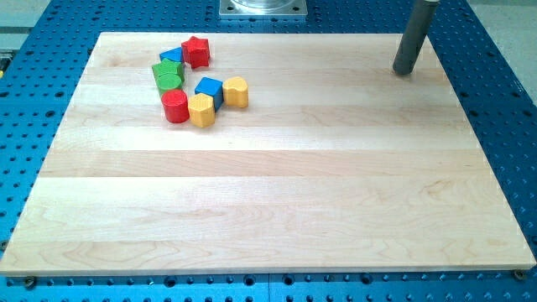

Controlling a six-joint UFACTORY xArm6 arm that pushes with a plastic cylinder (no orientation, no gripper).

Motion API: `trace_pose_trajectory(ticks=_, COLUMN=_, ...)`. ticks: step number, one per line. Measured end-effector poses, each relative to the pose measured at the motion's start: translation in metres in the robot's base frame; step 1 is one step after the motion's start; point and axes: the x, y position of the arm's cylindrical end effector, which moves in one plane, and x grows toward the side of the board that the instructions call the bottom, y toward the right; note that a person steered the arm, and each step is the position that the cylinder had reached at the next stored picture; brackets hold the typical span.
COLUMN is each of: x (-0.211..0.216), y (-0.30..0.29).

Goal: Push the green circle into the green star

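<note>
My tip (404, 72) stands on the wooden board (277, 193) near the view's top right, far to the right of all the blocks. The blocks form a cluster at the top left. Two green blocks sit pressed together there: the green star (165, 69) and, just below it, the green circle (171, 82). Their outlines are hard to separate.
A red star (196, 51) and a blue block (173, 56) lie just above the green pair. A red circle (175, 106), a yellow hexagon (201, 110), a blue cube (209, 89) and a second yellow block (236, 91) lie below and to its right. The board rests on a blue perforated table (33, 101).
</note>
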Motion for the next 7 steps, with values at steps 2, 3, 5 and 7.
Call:
trace_pose_trajectory(ticks=2, x=0.001, y=0.006)
trace_pose_trajectory(ticks=3, x=0.002, y=0.008)
trace_pose_trajectory(ticks=5, x=-0.003, y=0.005)
trace_pose_trajectory(ticks=7, x=-0.024, y=-0.08)
